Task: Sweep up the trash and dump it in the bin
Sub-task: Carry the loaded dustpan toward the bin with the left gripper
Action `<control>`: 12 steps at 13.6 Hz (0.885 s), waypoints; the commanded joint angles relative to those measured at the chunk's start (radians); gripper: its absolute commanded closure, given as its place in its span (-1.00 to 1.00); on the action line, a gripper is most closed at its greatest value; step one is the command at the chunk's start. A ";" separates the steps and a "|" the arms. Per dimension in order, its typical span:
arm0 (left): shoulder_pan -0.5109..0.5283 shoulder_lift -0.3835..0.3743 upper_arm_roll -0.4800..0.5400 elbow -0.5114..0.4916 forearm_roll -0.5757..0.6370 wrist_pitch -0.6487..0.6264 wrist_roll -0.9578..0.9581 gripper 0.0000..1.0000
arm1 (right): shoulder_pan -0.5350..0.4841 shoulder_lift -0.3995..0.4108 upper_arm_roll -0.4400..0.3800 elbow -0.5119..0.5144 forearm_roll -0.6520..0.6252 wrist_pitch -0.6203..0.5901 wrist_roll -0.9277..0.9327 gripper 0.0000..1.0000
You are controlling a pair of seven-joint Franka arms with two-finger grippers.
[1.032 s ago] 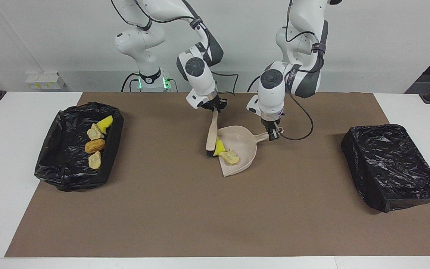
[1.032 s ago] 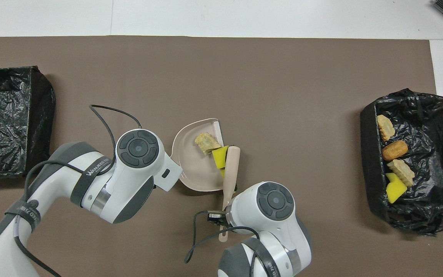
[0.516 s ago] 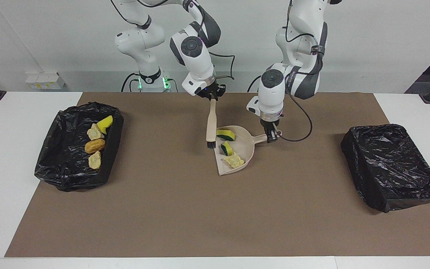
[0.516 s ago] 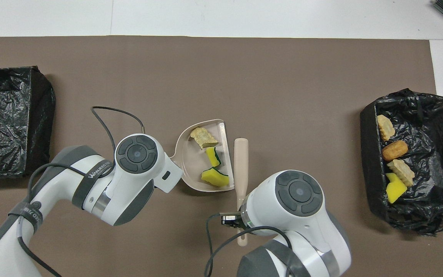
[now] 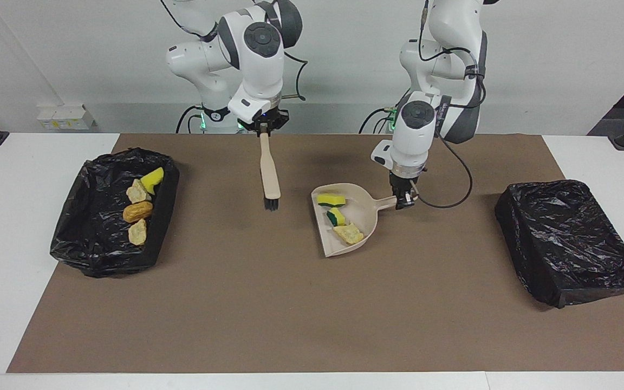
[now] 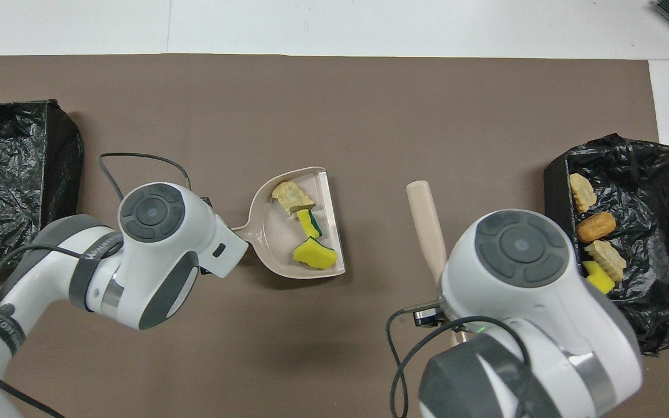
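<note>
Trash point(image 5: 340, 216) in dustpan point(image 5: 363, 208), still down at the mat.

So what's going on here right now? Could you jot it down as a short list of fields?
left gripper: shut on the dustpan handle
dustpan contents: two yellow sponge chunks, one beige lump
right gripper: shut on the brush, bristles hanging down over the mat
bin with trash: at the right arm's end, four scraps inside
other bin: at the left arm's end
</note>
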 commanded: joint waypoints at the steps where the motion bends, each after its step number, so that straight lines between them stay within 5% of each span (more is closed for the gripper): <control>1: 0.092 -0.089 -0.004 0.027 -0.091 -0.046 0.151 1.00 | -0.040 -0.014 0.015 0.000 0.001 -0.013 -0.041 1.00; 6: 0.270 -0.144 0.011 0.136 -0.242 -0.224 0.397 1.00 | 0.079 0.047 0.020 -0.049 0.251 0.082 0.176 1.00; 12: 0.399 -0.156 0.025 0.222 -0.257 -0.345 0.542 1.00 | 0.300 0.102 0.020 -0.185 0.315 0.397 0.344 1.00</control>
